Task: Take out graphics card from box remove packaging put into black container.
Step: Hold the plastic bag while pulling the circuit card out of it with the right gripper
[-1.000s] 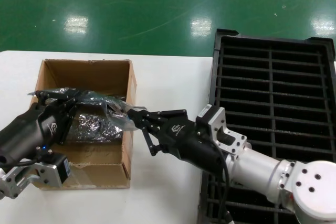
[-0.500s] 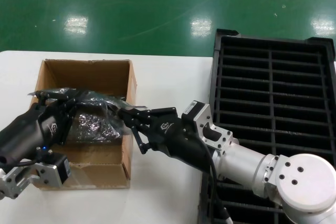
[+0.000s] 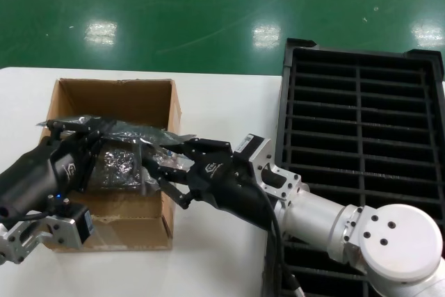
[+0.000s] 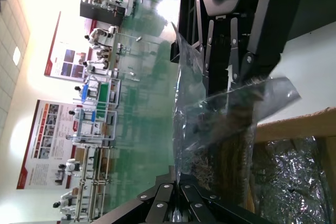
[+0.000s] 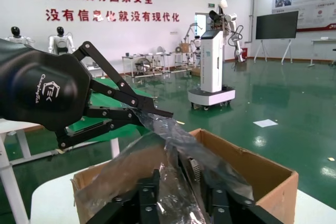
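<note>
Holding the bag (image 3: 132,130) shut-fingered, left gripper (image 3: 94,133) should stay firm while the open right gripper (image 3: 161,165) closes on its free end.

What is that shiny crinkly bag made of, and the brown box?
The bag looks like thin plastic film: grey-silver, see-through, wrinkled and glinting. The box looks like corrugated cardboard: matte brown walls with thick cut edges.

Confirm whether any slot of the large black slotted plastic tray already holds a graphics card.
No; the head view shows the black slotted plastic tray with only bare slots.
</note>
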Available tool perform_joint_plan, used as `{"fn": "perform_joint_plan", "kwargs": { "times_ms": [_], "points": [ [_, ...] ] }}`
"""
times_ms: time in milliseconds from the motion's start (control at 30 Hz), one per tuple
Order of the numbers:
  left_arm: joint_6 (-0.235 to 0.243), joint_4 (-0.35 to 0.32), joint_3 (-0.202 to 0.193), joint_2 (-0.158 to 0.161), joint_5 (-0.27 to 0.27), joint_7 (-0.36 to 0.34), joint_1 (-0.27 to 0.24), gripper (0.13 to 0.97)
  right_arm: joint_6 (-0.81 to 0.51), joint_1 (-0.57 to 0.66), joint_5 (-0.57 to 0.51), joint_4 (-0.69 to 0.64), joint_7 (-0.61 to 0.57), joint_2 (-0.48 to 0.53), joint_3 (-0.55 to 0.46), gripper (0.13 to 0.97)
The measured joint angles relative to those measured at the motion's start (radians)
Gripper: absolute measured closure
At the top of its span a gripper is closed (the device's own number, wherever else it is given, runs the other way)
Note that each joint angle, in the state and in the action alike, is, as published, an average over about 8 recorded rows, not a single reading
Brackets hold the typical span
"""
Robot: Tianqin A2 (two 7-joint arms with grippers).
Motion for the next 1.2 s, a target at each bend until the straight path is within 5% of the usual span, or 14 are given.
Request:
{"fn": "perform_joint_plan", "kwargs": {
  "times_ms": [367,633,1200],
  "points": [
    [0.000,0.000,0.000,0.000,0.000,0.000,0.000,0.957,0.007,0.008,0.012,-0.023,0.001,-0.034,0.010,0.836],
    [0.000,0.000,0.000,0.000,0.000,0.000,0.000,0.957,-0.012,0.002,0.027,0.007,0.007,-0.022,0.015,0.471],
    [0.000,0.000,0.000,0.000,0.000,0.000,0.000,0.957,-0.049,0.019,0.051,0.003,0.060,-0.022,0.011,0.556]
  ]
}}
